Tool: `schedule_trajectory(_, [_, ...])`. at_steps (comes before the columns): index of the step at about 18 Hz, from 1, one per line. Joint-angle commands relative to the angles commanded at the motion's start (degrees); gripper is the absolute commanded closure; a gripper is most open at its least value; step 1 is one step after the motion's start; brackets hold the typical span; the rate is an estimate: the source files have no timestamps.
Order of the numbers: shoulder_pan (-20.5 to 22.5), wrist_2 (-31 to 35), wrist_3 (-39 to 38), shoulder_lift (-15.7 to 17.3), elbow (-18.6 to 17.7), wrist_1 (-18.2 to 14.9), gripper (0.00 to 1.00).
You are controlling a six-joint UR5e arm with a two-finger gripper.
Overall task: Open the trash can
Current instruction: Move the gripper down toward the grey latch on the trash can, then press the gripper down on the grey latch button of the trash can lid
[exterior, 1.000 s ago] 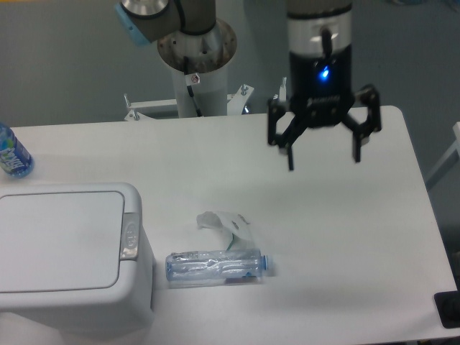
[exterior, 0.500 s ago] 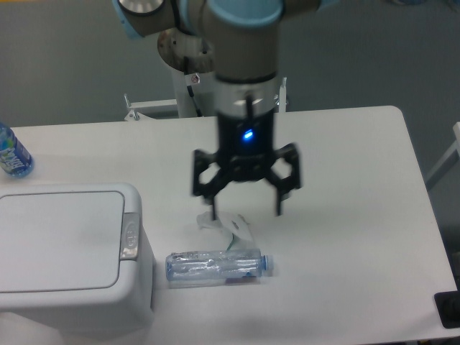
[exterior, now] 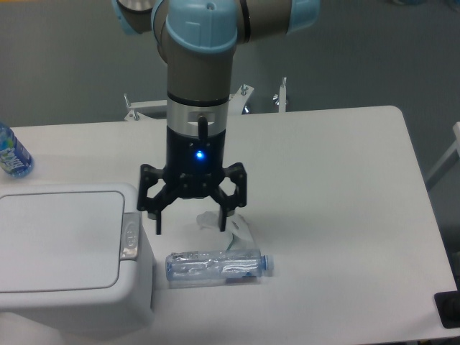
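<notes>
Camera view from above is showing a white bench [exterior: 323, 187] with several things lying around the hand. A clear crushed bottle [exterior: 218, 266] is lying on its side just right of the trash can [exterior: 72, 255], and a crumpled white scrap [exterior: 231, 224] is sitting just behind it, partly hidden by the hand's right finger. A blue-labelled bottle [exterior: 11, 152] is standing at the far left edge. The trash can is sitting at the front left corner, its flat lid [exterior: 59, 238] lying closed and its grey button [exterior: 131, 236] facing right. The hand [exterior: 192, 223] is hanging spread wide and empty, its left fingertip [exterior: 158, 227] hovering just beside the button.
</notes>
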Motion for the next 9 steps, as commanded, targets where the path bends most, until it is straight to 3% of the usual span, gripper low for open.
schedule_trajectory(9, [-1.59, 0.00, -0.26, -1.32, -0.09, 0.00, 0.00])
